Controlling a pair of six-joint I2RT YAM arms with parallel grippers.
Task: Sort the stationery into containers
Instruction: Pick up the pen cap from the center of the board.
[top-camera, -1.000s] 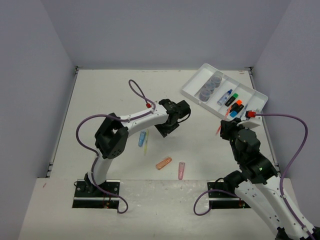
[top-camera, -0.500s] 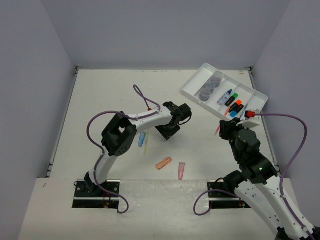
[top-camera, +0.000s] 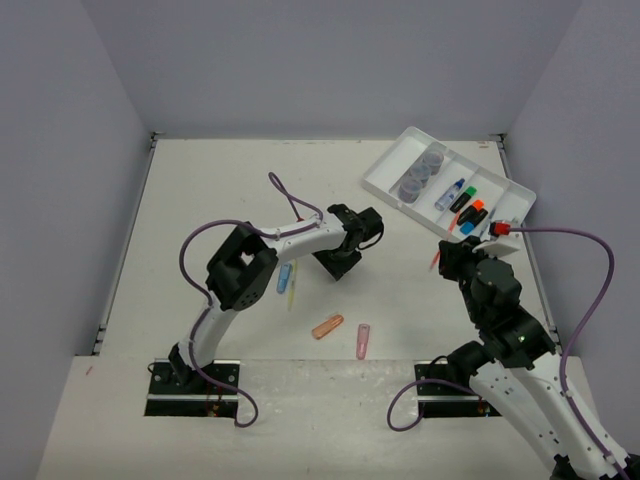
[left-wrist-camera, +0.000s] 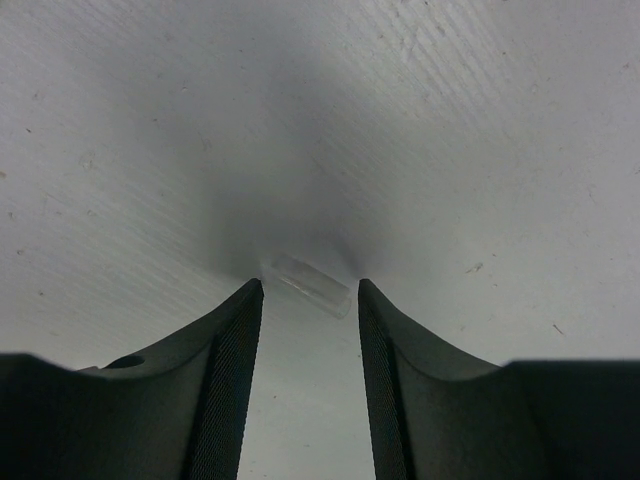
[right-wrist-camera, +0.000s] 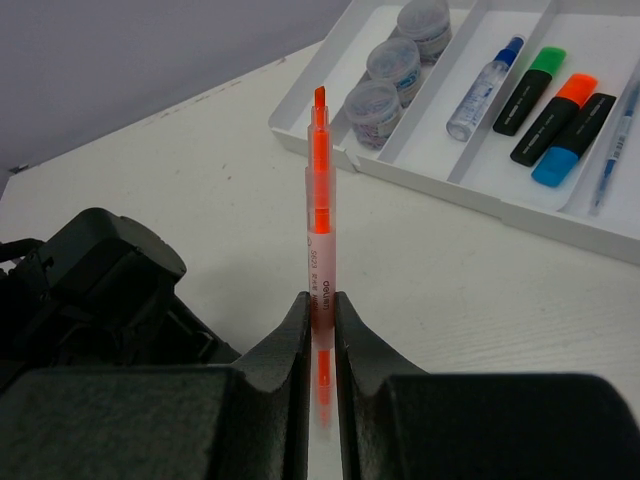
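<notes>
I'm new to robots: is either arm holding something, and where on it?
The right end effector pinches an orange pen low on its barrel. The left end effector is open over a small clear piece, gripping nothing.

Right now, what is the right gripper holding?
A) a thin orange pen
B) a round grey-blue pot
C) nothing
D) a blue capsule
A: the right gripper is shut on a thin orange pen, which stands up from its closed jaws.
</notes>
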